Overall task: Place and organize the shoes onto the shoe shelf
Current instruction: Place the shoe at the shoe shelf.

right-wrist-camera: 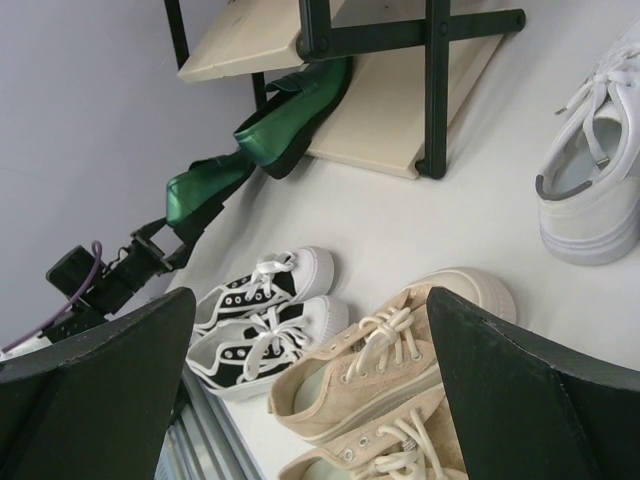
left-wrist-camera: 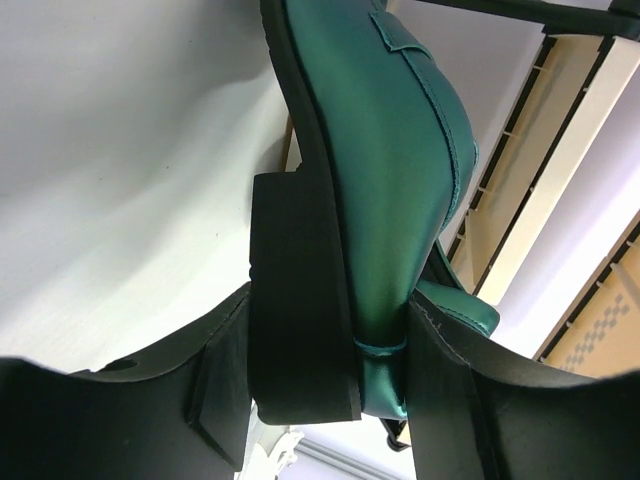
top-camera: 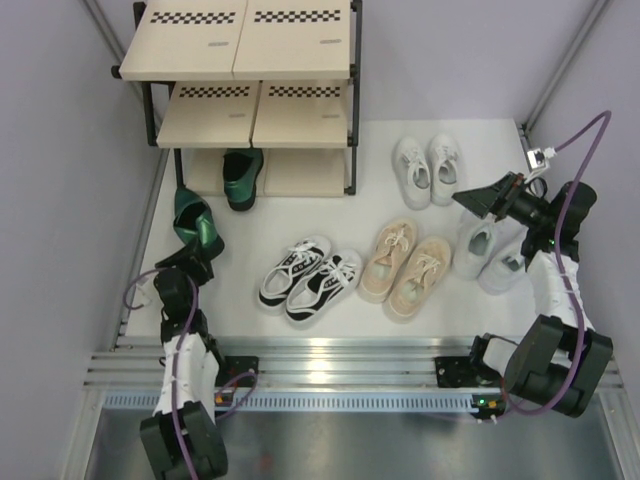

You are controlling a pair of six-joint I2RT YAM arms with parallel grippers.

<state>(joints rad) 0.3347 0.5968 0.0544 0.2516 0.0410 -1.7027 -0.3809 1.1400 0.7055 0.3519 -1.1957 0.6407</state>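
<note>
My left gripper (top-camera: 192, 256) is shut on the heel of a dark green shoe (top-camera: 196, 224), holding it lifted and tilted at the left, in front of the shoe shelf (top-camera: 290, 45). In the left wrist view the fingers (left-wrist-camera: 450, 400) clamp that shoe (left-wrist-camera: 390, 150). The other green shoe (top-camera: 241, 176) sits on the bottom board. My right gripper (top-camera: 482, 197) is open and empty above the larger pale grey sneakers (top-camera: 487, 250). On the floor lie black-and-white sneakers (top-camera: 308, 278), beige sneakers (top-camera: 405, 268) and small white sneakers (top-camera: 428, 166).
Purple walls close in the left (top-camera: 60, 200) and right sides. An aluminium rail (top-camera: 340, 365) runs along the near edge. The right wrist view shows the shelf's bottom board (right-wrist-camera: 400, 110) and black post (right-wrist-camera: 436, 90) beyond the sneakers.
</note>
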